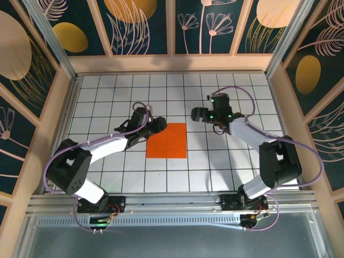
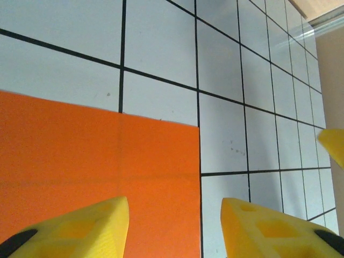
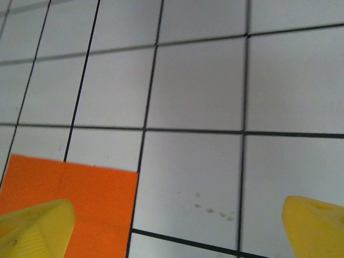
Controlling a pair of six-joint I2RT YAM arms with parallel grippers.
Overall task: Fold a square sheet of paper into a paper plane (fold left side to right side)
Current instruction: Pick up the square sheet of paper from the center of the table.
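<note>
The square sheet of paper point(image 1: 167, 141) lies flat and unfolded on the grid table, bright orange, about two tiles wide. My left gripper point(image 1: 156, 125) hovers at its upper left corner, open, with the paper's edge point(image 2: 97, 177) running between the yellow fingers point(image 2: 80, 228) and nothing held. My right gripper point(image 1: 200, 114) hangs open above bare tiles just beyond the sheet's upper right corner. In the right wrist view that corner point(image 3: 75, 193) sits beside one fingertip point(image 3: 35, 226). No paper plane is in view.
The white grid table point(image 1: 107, 97) is boxed in by wooden rails and patterned dark panels point(image 1: 140, 24). An aluminium frame point(image 1: 172, 207) runs along the near edge by both arm bases. Faint smudges point(image 3: 212, 207) mark one tile.
</note>
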